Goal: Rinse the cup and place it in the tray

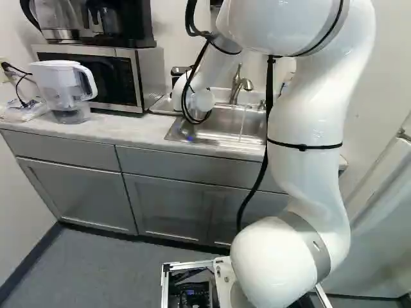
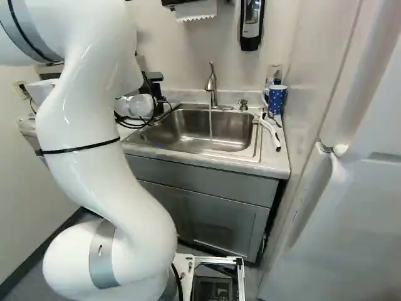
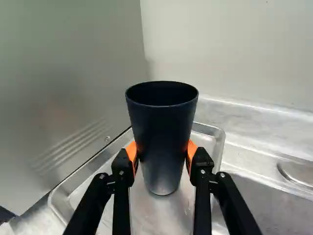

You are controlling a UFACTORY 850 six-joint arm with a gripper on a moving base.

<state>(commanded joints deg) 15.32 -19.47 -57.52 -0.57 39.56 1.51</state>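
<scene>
Farthest left, you have the water pitcher (image 1: 58, 83) on the counter, well apart from the fingers. Next comes the microwave (image 3: 63, 88), its vented side panel standing just beside the fingers. The metal tray (image 3: 80, 185) lies under them, reaching out ahead, between the microwave and the sink. Your gripper (image 2: 155, 91) has its two fingers closed in on the dark tapered cup (image 3: 164, 132), one orange pad (image 3: 131, 152) against each side. The cup stands upright between the fingers, mouth up, its rim above the pads and its base below them, over the tray; you can't tell whether the base touches it. On the fingers' other side, you have the sink (image 2: 188, 128), with water (image 2: 210, 122) running from the faucet (image 2: 212, 88). Beyond, well apart from the fingers, sit a brush (image 2: 269, 128) and a blue dotted mug (image 2: 277, 100).
</scene>
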